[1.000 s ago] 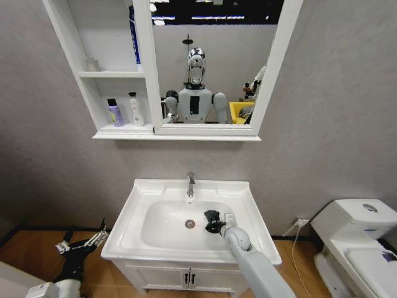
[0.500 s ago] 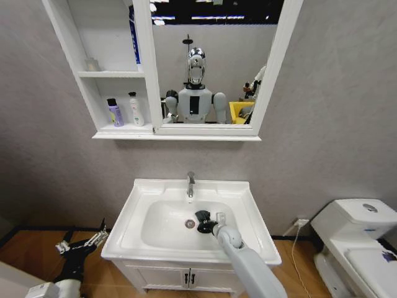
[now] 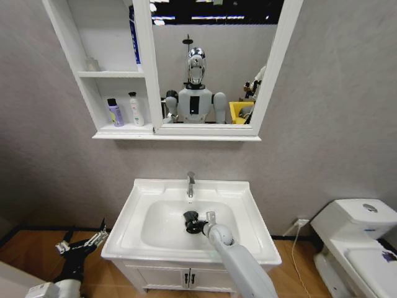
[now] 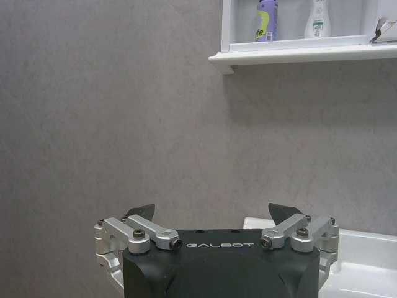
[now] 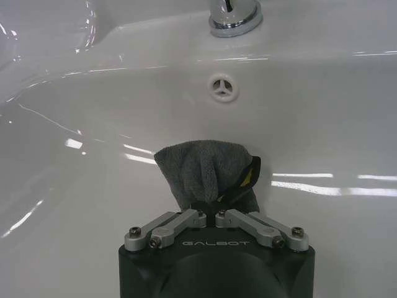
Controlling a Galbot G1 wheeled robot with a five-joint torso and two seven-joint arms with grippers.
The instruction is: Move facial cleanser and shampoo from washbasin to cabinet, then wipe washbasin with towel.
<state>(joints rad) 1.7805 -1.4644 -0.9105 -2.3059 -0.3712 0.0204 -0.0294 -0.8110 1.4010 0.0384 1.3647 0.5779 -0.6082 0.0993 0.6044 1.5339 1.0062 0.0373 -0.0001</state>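
Pressing down into the bowl of the washbasin [image 3: 139, 202], my right gripper [image 3: 197, 223] is clamping the towel [image 5: 208, 171] between closed fingers, and the dark cloth is bunching up against the white ceramic just in front of them. From the wrist, I am seeing the towel lying on the bowl's slope, with the round overflow hole [image 5: 223, 87] beyond it and the chrome base of the faucet [image 5: 235, 13] farther up on the rim. From the head, the cloth is sitting right by the middle of the bowl, near the drain, with the faucet standing behind it at the far edge.

My left gripper [image 4: 213, 217] is hanging low on the near left, beside the basin's left corner and well apart from the work, fingers spread wide and holding nothing.

Up on the wall, the cabinet [image 3: 87, 74] is carrying a purple bottle [image 3: 115, 112] and a white bottle [image 3: 136, 109] side by side on its lowest shelf, left of the mirror [image 3: 211, 62].
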